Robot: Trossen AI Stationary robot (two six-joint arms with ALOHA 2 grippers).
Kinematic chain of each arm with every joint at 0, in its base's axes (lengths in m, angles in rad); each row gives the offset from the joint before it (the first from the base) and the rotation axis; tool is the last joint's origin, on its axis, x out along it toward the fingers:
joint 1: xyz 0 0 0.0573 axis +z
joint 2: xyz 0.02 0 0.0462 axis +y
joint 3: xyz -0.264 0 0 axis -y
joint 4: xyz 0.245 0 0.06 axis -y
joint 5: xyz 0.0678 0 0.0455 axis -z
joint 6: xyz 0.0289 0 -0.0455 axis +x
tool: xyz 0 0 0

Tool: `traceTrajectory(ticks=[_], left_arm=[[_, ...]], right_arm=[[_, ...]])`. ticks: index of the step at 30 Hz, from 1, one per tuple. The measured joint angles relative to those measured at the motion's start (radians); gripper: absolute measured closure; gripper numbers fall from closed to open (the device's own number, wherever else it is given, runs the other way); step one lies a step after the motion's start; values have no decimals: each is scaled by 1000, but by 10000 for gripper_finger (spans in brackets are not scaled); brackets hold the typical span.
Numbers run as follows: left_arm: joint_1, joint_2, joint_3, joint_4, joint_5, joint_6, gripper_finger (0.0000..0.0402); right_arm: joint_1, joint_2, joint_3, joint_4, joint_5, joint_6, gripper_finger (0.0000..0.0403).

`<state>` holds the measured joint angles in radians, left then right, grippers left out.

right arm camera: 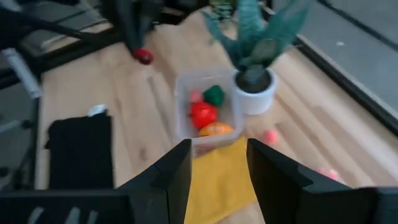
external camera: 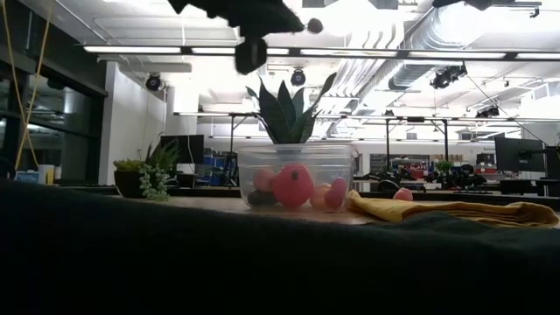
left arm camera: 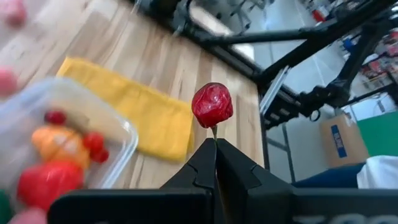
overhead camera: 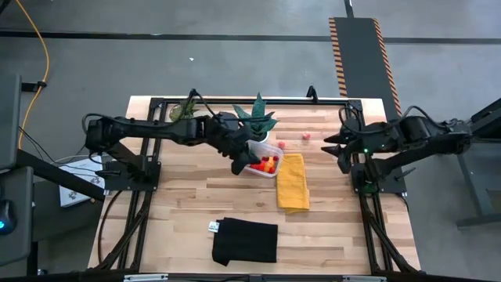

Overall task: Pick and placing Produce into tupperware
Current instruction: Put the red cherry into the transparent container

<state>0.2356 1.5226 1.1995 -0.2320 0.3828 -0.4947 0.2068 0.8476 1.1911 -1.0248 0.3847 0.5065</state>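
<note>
- My left gripper (overhead camera: 239,166) sits mid-frame in the high view, just left of the tub (overhead camera: 264,159), and it's pinched all the way shut on the thin stem of a small red fruit (left arm camera: 212,105).
- In the left wrist view the fruit sits just above the fingertips (left arm camera: 205,163), dead centre, with the yellow cloth (left arm camera: 140,112) and the wood table (left arm camera: 155,62) behind it.
- The right wrist view catches that same red fruit (right arm camera: 143,55) at upper left, hanging under the left arm, off to the side of the tub (right arm camera: 208,112) rather than over it.
- The tub is clear plastic and already has produce in it: a big red piece (right arm camera: 203,114), an orange one (right arm camera: 216,129), a green one (right arm camera: 214,95), plus something pink.
- The low view shows the tub (external camera: 295,178) in the middle with red and pink bits through the wall, and a plant (external camera: 287,109) behind it.
- The plant in a white pot (right arm camera: 254,92) is touching the tub's far corner.
- Two pink pieces (overhead camera: 306,136) are loose on the table, upper right of the tub.
- The yellow cloth (overhead camera: 293,182) lies right beside the tub, and a black cloth (overhead camera: 245,240) is at lower centre.
- My right gripper (overhead camera: 338,149) waits at the right edge of the table, fingers partly apart, holding nothing.
</note>
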Motion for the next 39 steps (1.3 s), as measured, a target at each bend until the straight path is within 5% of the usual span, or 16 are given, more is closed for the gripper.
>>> traceTrajectory(ticks=[17, 23, 39], left_arm=[[1, 20, 1, 49, -76, 235, 401], [1, 20, 1, 47, -87, 237, 401], [28, 20, 1, 51, -89, 248, 401]], right_arm=[[-276, -56, -398, 374, -471, 14, 256], [-336, -40, -475, 563, -522, 6, 256], [-443, -31, -480, 643, -640, -18, 256]])
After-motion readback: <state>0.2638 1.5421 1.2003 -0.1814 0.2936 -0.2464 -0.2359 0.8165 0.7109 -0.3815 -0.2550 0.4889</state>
